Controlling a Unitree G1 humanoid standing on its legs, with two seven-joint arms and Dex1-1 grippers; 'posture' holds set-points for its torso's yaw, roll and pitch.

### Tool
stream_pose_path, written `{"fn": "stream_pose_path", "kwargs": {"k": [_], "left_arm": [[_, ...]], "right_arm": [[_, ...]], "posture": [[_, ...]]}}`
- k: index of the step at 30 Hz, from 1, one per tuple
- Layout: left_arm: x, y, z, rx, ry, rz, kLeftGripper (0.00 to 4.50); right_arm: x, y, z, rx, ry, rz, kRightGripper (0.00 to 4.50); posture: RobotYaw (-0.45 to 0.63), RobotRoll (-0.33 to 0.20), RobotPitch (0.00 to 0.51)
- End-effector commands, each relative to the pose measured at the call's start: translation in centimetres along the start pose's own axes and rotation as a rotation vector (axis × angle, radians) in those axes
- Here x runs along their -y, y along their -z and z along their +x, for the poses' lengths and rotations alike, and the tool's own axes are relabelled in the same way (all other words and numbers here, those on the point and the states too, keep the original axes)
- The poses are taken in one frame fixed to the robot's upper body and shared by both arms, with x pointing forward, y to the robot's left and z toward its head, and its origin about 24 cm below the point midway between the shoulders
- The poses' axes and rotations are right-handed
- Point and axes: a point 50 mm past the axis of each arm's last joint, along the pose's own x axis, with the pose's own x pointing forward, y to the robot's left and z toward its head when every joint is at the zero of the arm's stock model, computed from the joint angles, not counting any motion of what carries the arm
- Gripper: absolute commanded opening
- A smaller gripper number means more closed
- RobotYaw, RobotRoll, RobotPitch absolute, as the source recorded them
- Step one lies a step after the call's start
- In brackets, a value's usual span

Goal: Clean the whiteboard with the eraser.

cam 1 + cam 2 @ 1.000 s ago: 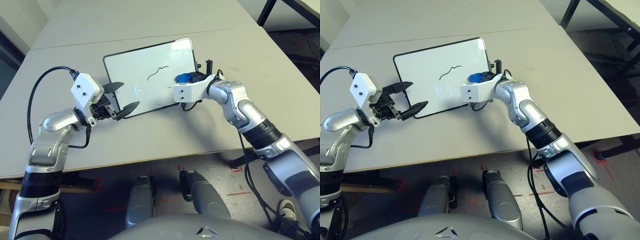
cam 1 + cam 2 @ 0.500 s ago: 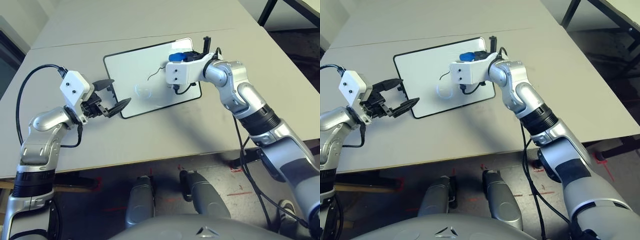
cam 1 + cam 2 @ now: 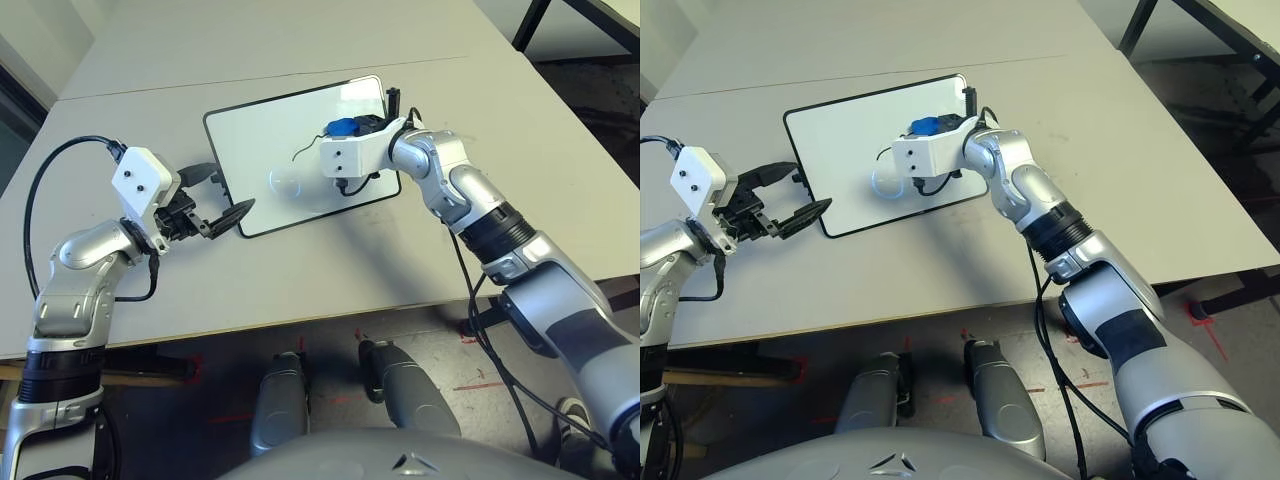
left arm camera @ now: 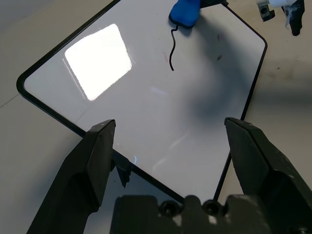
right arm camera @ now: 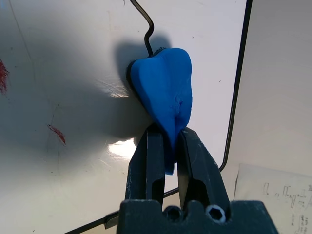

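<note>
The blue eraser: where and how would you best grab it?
By its narrow end, I'd say, one jaw on each side. The eraser tapers from a broad head to a thin neck, and the right gripper is already closed on that neck. Coming from there should leave the wide end free to rub the black line on the board.

I think I am in a lab or a workshop: I see my silver arms [image 3: 580,320] with loose black wires [image 3: 478,330], a big plain table [image 3: 250,290], and red tape marks [image 3: 1202,314] on the dark floor [image 3: 1080,350]
</note>
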Motion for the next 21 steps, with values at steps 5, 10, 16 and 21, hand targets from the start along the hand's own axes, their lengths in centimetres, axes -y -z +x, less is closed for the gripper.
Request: {"fn": "stream_pose_path", "kwargs": {"k": [5,10,16,21], "left_arm": [[-0.2,-0.2,-0.8,-0.02,-0.019,0.013,4.5],[-0.2,-0.3,-0.8,-0.022,-0.019,0.014,4.5],[-0.1,-0.2,-0.6,-0.02,-0.017,0.012,4.5],[-0.1,-0.2,-0.5,-0.019,-0.017,0.009,4.5]], "right_arm": [[-1.6,-1.9,1.1,0.052,-0.06,-0.032,0.17],[-1.8,-3.7,1.2,0.116,-0.074,-0.054,0.17],[-2.1,-5.9,0.9,0.193,-0.093,-0.08,0.16],[-2.2,-6.6,0.6,0.226,-0.103,-0.098,0.16]], "posture": [[-0.01,0.0,0.147],[-0.01,0.0,0.148],[-0.01,0.0,0.147],[-0.01,0.0,0.144]]}}
